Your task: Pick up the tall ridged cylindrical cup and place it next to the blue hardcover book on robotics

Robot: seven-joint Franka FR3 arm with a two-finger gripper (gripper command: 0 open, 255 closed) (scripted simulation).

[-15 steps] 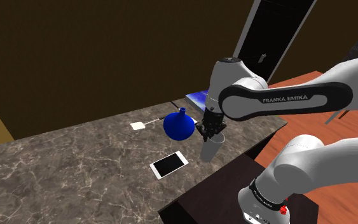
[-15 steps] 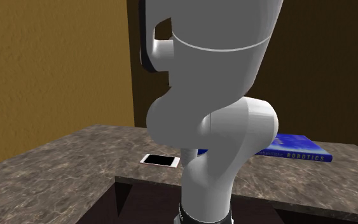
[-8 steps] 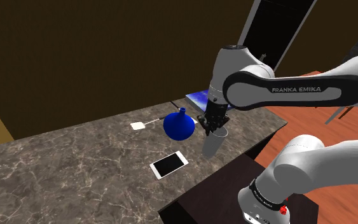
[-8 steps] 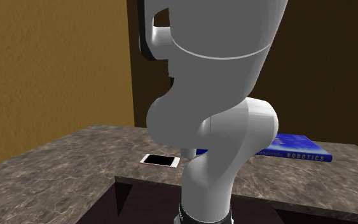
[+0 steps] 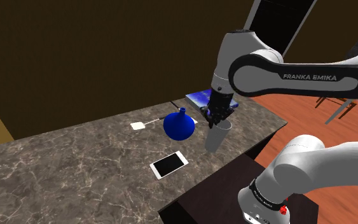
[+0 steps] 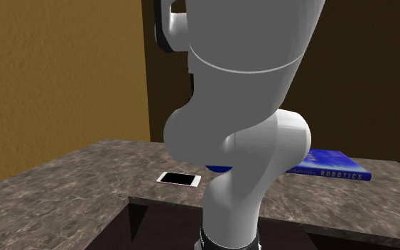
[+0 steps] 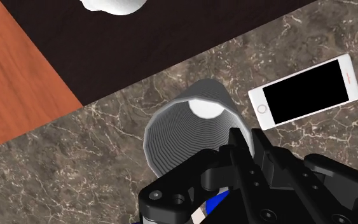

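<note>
Looking down from the shoulder view, I saw the white arm bent over a dark marbled desk, with the black jaws pointing downward. The jaws were closed on the rim of the tall ridged cup, pinching one side of its wall. The cup was pale grey, ribbed all the way down, and hung beneath the jaws at a slight tilt. It sat over the desk close to the edge nearest the stand. I could not tell whether its base touched the marble.

From the wrist view I looked straight into the cup's open mouth, down to its pale bottom. A white phone with a black screen lay flat by that same edge of the desk, near the cup but apart from it. A blue vase with a narrow neck stood just beside the cup, farther in from the edge. The blue book lay flat near the desk's corner beyond the cup, with "ROBOTICS" legible on its spine in the second exterior view. A red-brown floor showed past the desk's edge.
</note>
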